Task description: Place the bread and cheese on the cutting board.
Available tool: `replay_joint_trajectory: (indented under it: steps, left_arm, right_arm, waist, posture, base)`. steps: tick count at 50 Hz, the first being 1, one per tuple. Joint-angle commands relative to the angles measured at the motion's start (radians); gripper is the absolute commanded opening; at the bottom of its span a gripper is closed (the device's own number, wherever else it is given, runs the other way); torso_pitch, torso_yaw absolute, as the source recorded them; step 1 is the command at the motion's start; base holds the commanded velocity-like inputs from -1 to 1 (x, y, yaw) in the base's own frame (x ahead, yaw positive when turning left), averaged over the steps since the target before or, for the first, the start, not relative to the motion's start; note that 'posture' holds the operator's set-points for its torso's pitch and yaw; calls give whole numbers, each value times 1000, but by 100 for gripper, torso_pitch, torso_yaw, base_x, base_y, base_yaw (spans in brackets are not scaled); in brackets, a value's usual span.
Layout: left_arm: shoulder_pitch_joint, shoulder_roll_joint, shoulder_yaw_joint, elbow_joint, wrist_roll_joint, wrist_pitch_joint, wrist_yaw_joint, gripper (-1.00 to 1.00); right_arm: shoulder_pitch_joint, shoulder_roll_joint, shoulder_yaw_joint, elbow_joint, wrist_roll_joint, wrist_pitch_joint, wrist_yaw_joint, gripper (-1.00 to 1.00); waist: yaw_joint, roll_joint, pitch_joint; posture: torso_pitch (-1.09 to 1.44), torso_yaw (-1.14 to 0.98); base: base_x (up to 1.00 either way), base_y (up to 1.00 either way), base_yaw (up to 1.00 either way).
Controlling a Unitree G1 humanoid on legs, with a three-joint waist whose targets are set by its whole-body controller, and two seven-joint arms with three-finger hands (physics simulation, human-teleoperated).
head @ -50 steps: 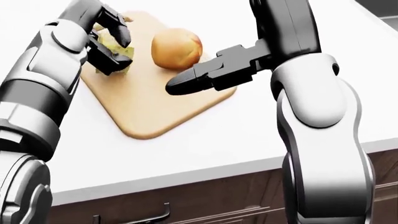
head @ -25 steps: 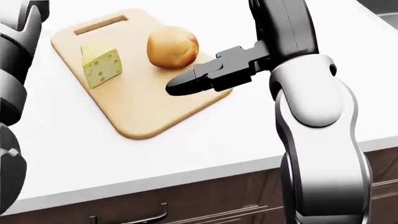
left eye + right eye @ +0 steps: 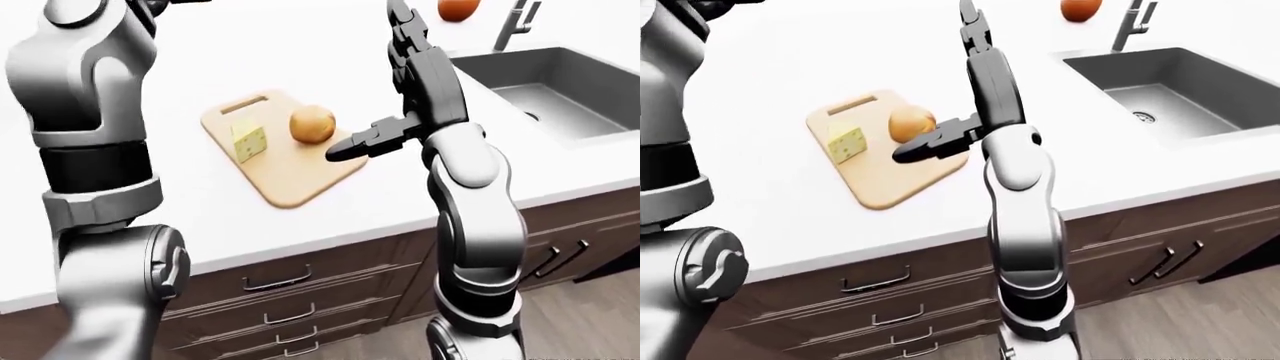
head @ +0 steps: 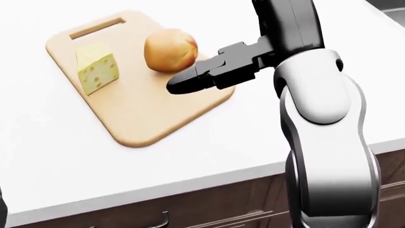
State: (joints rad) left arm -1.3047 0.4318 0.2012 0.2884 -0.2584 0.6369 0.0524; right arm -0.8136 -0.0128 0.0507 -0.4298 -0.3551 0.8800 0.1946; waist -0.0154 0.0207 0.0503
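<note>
A wooden cutting board (image 4: 145, 118) lies on the white counter. On it stand a yellow holed cheese wedge (image 4: 96, 71) at its left and a round bread roll (image 4: 169, 50) to the right of the cheese. My right hand (image 4: 190, 81) hovers open and empty over the board's right edge, just below the roll, fingers pointing left. My left arm (image 3: 90, 97) rises at the left of the eye views. Its hand is cut off by the top edge, with only a dark sliver showing.
A steel sink (image 3: 560, 90) with a faucet (image 3: 515, 22) sits at the right of the counter, and an orange fruit (image 3: 458, 7) lies beyond it. Wooden drawers (image 3: 290, 300) run under the counter's near edge (image 4: 158, 187).
My left hand has let go of the cheese and lifted up and left, out of the head view. The cheese stays on the board. The right hand has hardly moved.
</note>
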Motion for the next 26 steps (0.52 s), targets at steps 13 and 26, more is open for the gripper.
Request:
replay_joint_trajectory:
  steps: [13, 26]
  left_arm:
    - [109, 53, 52, -434, -261, 266, 158, 100]
    - [334, 77, 106, -809, -609, 381, 419, 100]
  right_arm:
    - [-39, -7, -5, -43, -15, -7, 2, 100]
    - [-31, -6, -6, -55, -17, -2, 3, 100]
  waist:
    - [3, 7, -23]
    - [1, 12, -18]
  posture:
    - [0, 0]
    - [0, 0]
  base:
    - [0, 0, 0]
    - [0, 0, 0]
